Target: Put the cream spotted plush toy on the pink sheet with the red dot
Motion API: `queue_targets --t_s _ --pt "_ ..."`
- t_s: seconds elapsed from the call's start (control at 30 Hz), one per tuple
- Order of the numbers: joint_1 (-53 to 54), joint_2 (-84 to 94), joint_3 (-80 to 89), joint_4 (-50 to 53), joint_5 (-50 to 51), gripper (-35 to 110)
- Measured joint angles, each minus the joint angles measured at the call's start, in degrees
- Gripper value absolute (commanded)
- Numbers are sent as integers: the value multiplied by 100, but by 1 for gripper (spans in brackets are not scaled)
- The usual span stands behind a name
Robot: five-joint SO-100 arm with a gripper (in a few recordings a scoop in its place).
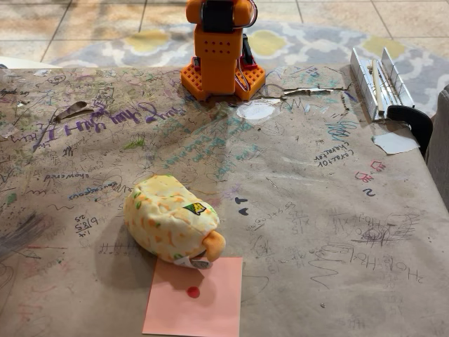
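Observation:
The cream spotted plush toy (170, 219) lies on the brown paper-covered table, left of centre in the fixed view. Its orange snout and white tag overlap the top edge of the pink sheet with the red dot (195, 298), which lies flat at the front edge. The red dot (193, 292) is uncovered. The orange arm's base (221, 53) stands at the back centre of the table. Its upper part runs out of the top of the picture, so the fingers are out of frame.
The scribbled brown paper (316, 210) covers the whole tabletop. A white metal rail and a black clamp (393, 91) sit at the back right corner. White paper scraps (256, 111) lie near the arm's base and at the right edge (394, 143).

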Motion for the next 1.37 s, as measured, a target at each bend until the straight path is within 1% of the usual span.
queue_targets --t_s 0.2,0.23,0.27,0.3,0.33,0.37,0.43,0.5,0.57,0.73,0.77,0.8,0.9,1.13,1.37 --pt "88 0 0 202 105 32" --pt "88 0 0 237 105 28" --pt "88 0 0 255 141 17" --pt "79 0 0 255 255 4" --pt "0 0 0 211 492 0" --pt "-70 0 0 97 861 0" --pt "-35 62 0 -70 2083 0" --pt "378 88 0 316 3560 0" --pt "598 88 0 1301 5036 0" --pt "-255 0 0 4816 8771 0" --pt "-272 0 0 5317 9352 0" --pt "-229 0 0 5581 9756 0" --pt "-211 0 0 5818 10239 0" --pt "-141 0 0 5836 10468 0" --pt "-114 0 0 5836 10485 0"
